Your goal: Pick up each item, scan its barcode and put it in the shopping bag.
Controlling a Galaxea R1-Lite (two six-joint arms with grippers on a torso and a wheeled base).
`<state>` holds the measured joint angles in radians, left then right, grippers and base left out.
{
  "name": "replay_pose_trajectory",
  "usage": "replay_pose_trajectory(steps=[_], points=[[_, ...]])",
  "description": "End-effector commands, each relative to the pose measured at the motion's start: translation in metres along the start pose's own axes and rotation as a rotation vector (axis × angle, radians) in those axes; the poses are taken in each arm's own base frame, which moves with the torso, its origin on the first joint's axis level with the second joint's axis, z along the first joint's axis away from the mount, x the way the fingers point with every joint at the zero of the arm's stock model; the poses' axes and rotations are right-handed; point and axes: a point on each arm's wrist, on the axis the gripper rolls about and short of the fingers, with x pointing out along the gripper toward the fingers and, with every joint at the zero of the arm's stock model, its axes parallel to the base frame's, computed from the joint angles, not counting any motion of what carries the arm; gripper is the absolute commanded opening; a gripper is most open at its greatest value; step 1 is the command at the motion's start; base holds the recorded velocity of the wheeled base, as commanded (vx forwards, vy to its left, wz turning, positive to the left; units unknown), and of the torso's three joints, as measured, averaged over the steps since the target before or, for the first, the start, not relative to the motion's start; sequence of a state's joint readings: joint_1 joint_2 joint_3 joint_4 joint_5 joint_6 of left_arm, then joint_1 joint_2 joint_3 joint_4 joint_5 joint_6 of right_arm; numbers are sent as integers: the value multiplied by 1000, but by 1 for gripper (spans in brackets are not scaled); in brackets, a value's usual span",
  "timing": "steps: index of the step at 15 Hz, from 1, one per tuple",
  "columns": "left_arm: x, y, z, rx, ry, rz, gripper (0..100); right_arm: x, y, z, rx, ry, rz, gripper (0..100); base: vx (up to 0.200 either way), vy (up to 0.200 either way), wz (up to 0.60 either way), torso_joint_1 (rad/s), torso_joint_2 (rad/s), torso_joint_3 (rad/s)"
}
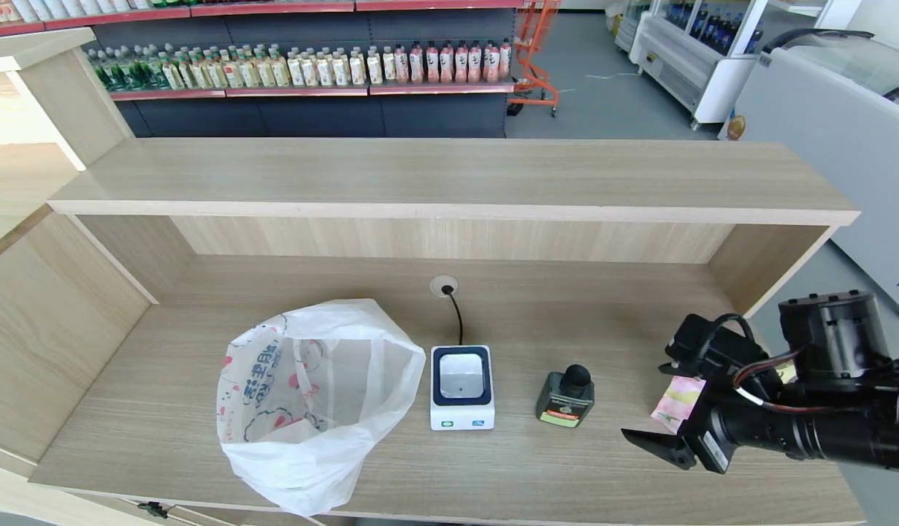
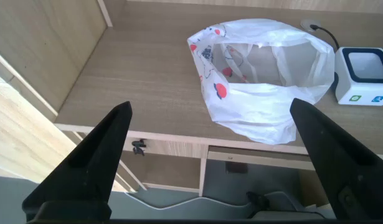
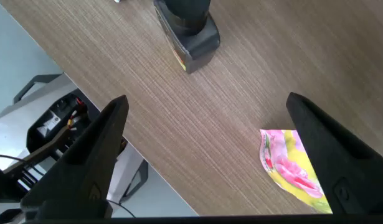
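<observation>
1. Right claw of mine stands wide open, both fingers spread and nothing between them. It hangs above the tabletop, well to the right of the scanner.
2. My left claw is open too and carries nothing. It hangs off the near edge of the tabletop, well to the left of the scanner.
3. The scanner is a small white box with a dark-framed window facing up, sitting near the middle of the tabletop. A black cable runs from its back edge to a round hole in the tabletop just behind it.
4. The shopping bag sits just left of the scanner, and I cannot tell whether the two touch. It is thin white plastic with red and dark print. Its mouth gapes upward and its body slumps toward the near edge of the tabletop.
5. A small dark bottle with a round black cap and a green and red label stands near the scanner on its right side, apart from it.
6. A pink and yellow packet lies flat on the tabletop farther right of the scanner, beyond the bottle and beneath my right claw. From the head view the claw covers part of it, and neither finger touches it.
7. Behind the scanner a raised wooden ledge runs along the back of the tabletop. Past it stands a store shelf lined with rows of drinks.
</observation>
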<state>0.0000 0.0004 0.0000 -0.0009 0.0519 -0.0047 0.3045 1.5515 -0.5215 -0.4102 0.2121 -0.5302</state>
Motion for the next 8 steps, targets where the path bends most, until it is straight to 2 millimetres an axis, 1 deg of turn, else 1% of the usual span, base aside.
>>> replay_pose_trajectory(steps=[1, 3, 5, 8], points=[[0, 0, 0, 0, -1, 0, 100, 13, 7, -12, 9, 53, 42, 100, 0, 0, 0, 0, 0, 0], [0, 0, 0, -2, -1, 0, 100, 12, 7, -25, 27, 71, 29, 100, 0, 0, 0, 0, 0, 0], [0, 0, 0, -1, 0, 0, 100, 19, 14, -41, 26, 55, 16, 100, 0, 0, 0, 0, 0, 0], [0, 0, 0, -2, -1, 0, 100, 30, 13, -44, 39, 51, 26, 100, 0, 0, 0, 0, 0, 0]])
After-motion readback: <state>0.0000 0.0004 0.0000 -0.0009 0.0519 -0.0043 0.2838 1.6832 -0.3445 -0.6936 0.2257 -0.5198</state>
